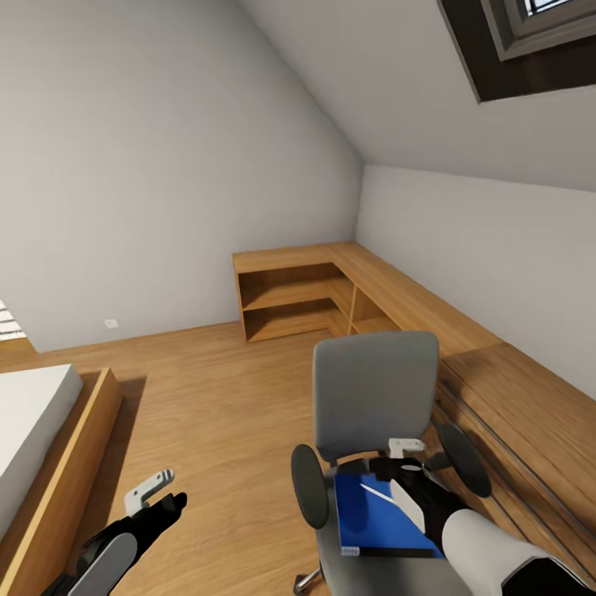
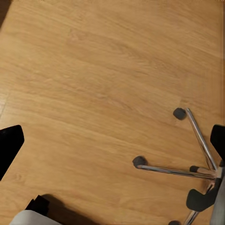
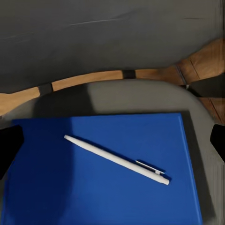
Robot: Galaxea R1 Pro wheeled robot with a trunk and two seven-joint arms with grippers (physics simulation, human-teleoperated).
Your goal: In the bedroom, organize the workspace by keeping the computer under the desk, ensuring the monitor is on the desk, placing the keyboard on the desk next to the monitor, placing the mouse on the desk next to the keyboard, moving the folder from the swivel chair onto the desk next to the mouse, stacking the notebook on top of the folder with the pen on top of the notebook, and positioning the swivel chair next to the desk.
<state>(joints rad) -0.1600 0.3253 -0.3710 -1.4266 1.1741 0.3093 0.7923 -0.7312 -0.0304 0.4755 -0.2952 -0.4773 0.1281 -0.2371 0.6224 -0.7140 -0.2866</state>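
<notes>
Pen point(image 3: 116, 160) on folder point(image 3: 98, 187), chair seat point(image 3: 140, 96): light, slick, rolls; pinch mid-barrel. Right pincer point(image 3: 112, 140) open above; left pincer point(image 1: 157, 490) open, idle.

Swivel chair point(image 1: 374, 389) matt grey cloth, chrome base; folder point(image 3: 101, 173) smooth blue; floor point(image 2: 93, 93) wood.

Both arms wear glossy white shells over black joints, the left gripper point(image 1: 157, 490) showing black fingers and a pale grey bracket on the wrist, the right gripper point(image 1: 407, 451) matching.
</notes>
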